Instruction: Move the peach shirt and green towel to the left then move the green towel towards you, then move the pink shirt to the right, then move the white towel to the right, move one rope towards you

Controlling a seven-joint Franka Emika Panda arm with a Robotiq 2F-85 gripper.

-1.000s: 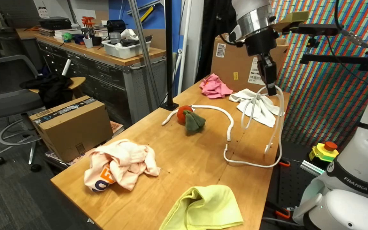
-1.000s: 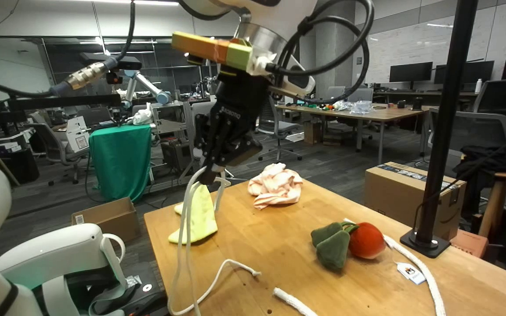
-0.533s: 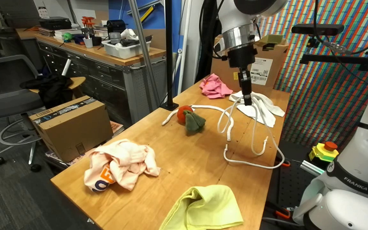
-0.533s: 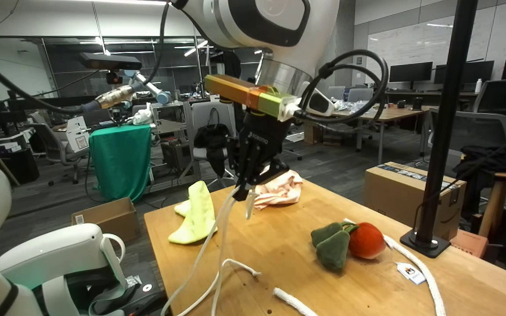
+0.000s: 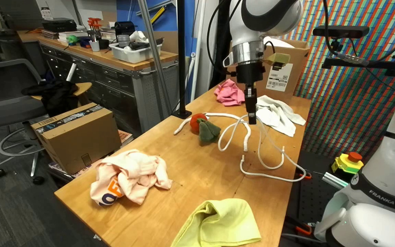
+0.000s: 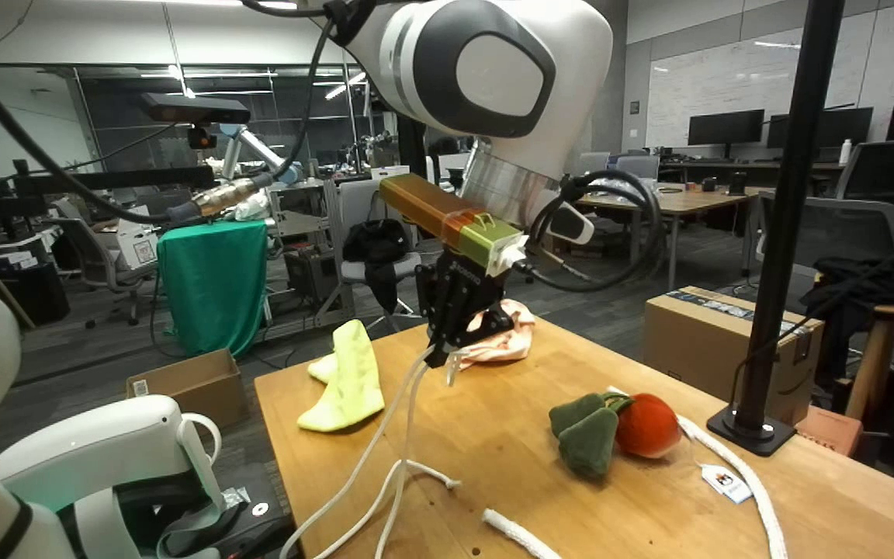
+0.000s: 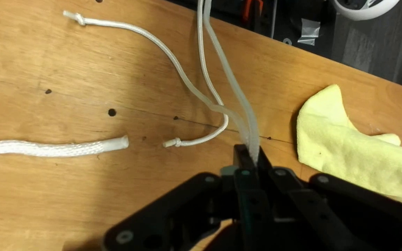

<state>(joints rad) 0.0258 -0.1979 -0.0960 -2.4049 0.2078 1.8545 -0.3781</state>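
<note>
Thin white rope point(image 7: 253, 134) pinched in tightly closed fingers point(image 5: 252, 118); fingers lower, farther from robot base point(image 5: 377, 183) than earlier; one knotted end point(image 7: 177, 142) unmoved on surface point(image 5: 190, 178).

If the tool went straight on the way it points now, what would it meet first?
Probably the wooden tabletop, though depth is unclear and slack of the white rope in the tool may come between.

Rope point(image 7: 221, 108) hangs looped; peach shirt point(image 5: 132, 176), green towel point(image 5: 225, 221), pink shirt point(image 5: 230, 93), white towel point(image 5: 278, 115) lie rumpled
</note>
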